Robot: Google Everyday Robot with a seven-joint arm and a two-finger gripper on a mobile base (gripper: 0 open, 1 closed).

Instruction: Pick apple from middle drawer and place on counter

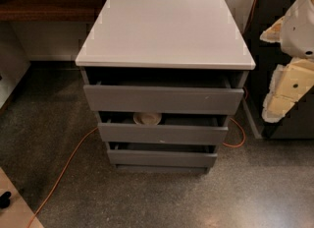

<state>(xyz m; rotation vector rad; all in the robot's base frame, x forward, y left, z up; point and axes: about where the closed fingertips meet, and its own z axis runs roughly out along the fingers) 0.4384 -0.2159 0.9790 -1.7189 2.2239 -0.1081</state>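
Sitting in part-open middle drawer [162, 132]: white bowl [147, 118]; gripper [287, 87] at right edge, open

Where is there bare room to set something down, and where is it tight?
The whole counter is bare, edge to edge. The middle drawer is barely open, a narrow gap with a bowl inside: tight for a hand. The gripper sits far right, off the counter.
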